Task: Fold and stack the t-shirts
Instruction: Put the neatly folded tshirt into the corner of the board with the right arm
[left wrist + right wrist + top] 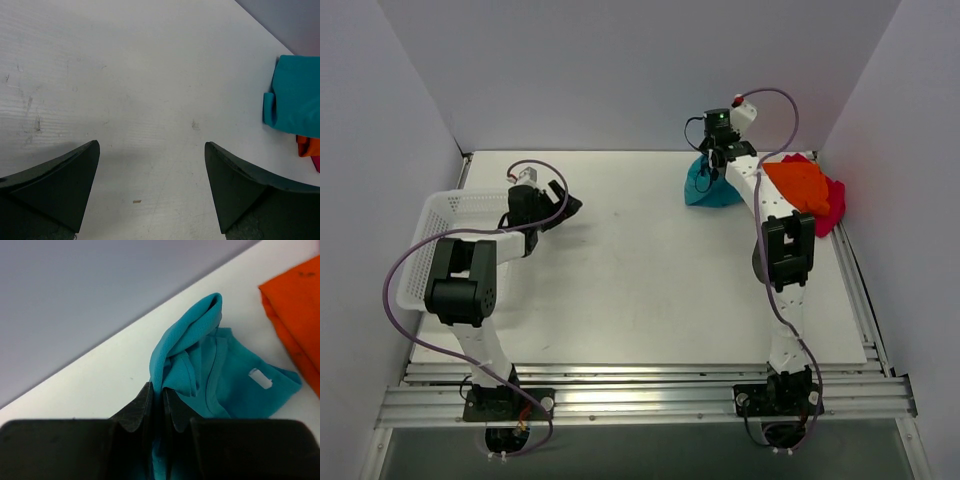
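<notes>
teal shirt (705,192) bunched, orange shirt (798,183) atop pink shirt (833,207)

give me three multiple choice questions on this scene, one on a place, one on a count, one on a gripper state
1. Where is the white plastic mesh basket?
A) table centre
B) left edge of the white table
C) far right corner

2. How many cloth t-shirts show?
A) one
B) two
C) three

3. The right gripper is:
A) shut on the teal-blue soft cloth t-shirt
B) open over bare table
C) shut on the basket

Answers: B, it sits at that edge. C, the teal-blue one, a bright orange t-shirt and a magenta-pink t-shirt. A, its jaws pinch teal cloth.
</notes>
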Available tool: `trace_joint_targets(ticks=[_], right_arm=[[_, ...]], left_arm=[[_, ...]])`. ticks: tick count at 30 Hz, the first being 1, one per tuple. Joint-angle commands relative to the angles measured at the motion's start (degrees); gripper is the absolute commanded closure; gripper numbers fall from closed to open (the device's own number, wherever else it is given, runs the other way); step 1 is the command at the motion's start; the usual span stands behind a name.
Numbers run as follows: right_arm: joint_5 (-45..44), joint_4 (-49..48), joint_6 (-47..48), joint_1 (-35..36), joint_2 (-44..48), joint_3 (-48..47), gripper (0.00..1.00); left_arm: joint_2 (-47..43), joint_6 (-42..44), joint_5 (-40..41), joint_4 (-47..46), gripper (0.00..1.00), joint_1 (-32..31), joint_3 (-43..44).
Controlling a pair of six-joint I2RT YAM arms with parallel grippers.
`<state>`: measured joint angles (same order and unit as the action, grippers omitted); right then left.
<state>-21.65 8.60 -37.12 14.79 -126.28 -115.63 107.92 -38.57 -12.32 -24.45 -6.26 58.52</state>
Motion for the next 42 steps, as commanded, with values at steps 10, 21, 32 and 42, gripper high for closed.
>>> trace_joint_targets(ticks=[10,21,32,42], right_arm=[[12.0,-0.2,5.4,-4.6,-8.6,-24.3,1.0],[3.0,-12.4,1.7,-14.9,9.1,11.5,1.0],[10.9,-15.3,-1.5,-30.2,7.0,14.7,1.0],[14.7,-15.4,-3.4,-34.3,7.5,16.7,1.0]], left_arm=[[-1.9,0.4,-0.2,-2.7,0.05,0.6,1.2],[-0.8,0.3,-1.0,-4.0,0.05,0.5,0.6],[-1.6,-0.5,-2.3,-4.7,0.05,0.7,0.1],[-0.2,-0.5,-2.2,-4.6,0.05,0.6,0.9]])
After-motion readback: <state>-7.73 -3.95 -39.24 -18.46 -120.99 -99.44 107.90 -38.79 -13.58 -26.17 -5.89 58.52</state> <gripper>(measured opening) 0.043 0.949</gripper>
